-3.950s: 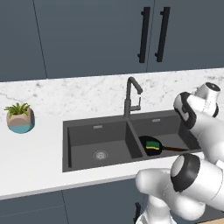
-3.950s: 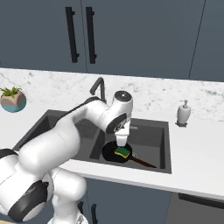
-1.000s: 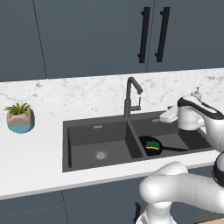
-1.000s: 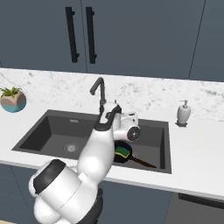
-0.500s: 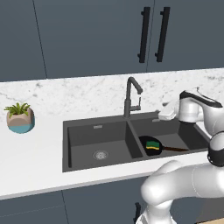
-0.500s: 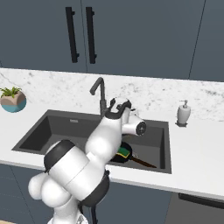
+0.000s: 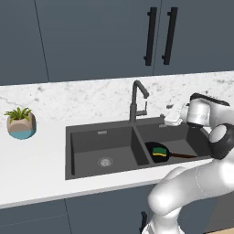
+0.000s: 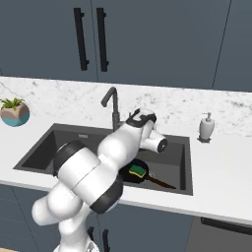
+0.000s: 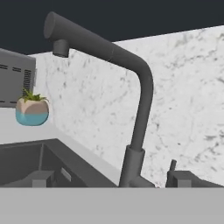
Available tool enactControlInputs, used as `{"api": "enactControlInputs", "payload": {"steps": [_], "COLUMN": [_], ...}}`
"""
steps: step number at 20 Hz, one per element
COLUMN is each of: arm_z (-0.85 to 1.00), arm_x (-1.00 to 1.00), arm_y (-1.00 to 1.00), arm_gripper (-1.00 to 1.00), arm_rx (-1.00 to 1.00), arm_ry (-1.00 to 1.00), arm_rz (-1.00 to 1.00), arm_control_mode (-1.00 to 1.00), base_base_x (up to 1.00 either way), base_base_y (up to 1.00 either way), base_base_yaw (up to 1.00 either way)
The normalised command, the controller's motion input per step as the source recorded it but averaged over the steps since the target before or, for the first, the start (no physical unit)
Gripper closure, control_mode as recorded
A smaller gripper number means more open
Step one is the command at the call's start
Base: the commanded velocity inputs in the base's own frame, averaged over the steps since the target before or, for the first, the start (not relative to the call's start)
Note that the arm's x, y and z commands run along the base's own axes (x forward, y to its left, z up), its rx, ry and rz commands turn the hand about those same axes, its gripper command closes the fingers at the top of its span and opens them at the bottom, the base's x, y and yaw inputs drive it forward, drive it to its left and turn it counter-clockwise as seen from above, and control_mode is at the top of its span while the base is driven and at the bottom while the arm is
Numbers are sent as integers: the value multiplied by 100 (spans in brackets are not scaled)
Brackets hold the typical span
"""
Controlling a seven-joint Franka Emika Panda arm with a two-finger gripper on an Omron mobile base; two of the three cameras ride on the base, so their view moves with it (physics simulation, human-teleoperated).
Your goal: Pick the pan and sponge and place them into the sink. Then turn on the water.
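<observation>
The black pan (image 7: pixel 155 152) (image 8: pixel 134 173) lies in the right basin of the dark grey sink (image 7: pixel 91 137) (image 8: pixel 44 147), its brown handle pointing right. The green-and-yellow sponge (image 7: pixel 160 150) (image 8: pixel 139 171) rests in the pan. My gripper (image 7: pixel 171 117) (image 8: pixel 135 117) hangs above the basin's back edge, just right of the dark faucet (image 7: pixel 135 99) (image 8: pixel 112 105), pointing at it. In the hand view the gripper (image 9: pixel 112 183) is open, its fingertips (image 9: pixel 41 178) wide apart, with the faucet (image 9: pixel 141 109) close ahead and a small lever (image 9: pixel 173 165) beside its base.
A potted plant (image 7: pixel 21 123) (image 8: pixel 14 111) (image 9: pixel 31 111) stands on the marble counter left of the sink. A white soap dispenser (image 8: pixel 206 127) stands at the sink's right rear corner. Dark cabinet doors hang above the counter.
The hand has risen out of the right basin and swung toward the faucet, closing on it a little over the last second. Pan and sponge have stayed put.
</observation>
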Motion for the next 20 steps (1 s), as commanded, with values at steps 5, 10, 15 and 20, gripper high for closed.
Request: {"api": "enactControlInputs", "payload": {"steps": [5, 10, 15, 20], "arm_z": [0, 0, 0, -5], "arm_x": [10, 19, 32, 39], "arm_y": [36, 32, 9, 0], "arm_gripper": [-100, -100, -100, -100], "arm_rx": [-1, -2, -1, 0], "arm_ry": [-2, 0, 0, 0], "arm_rz": [0, 0, 0, 0], "arm_control_mode": [-100, -100, -100, -100], "base_base_x": [0, 0, 0, 0], "base_base_y": [0, 0, 0, 0], "base_base_yaw": [0, 0, 0, 0]}}
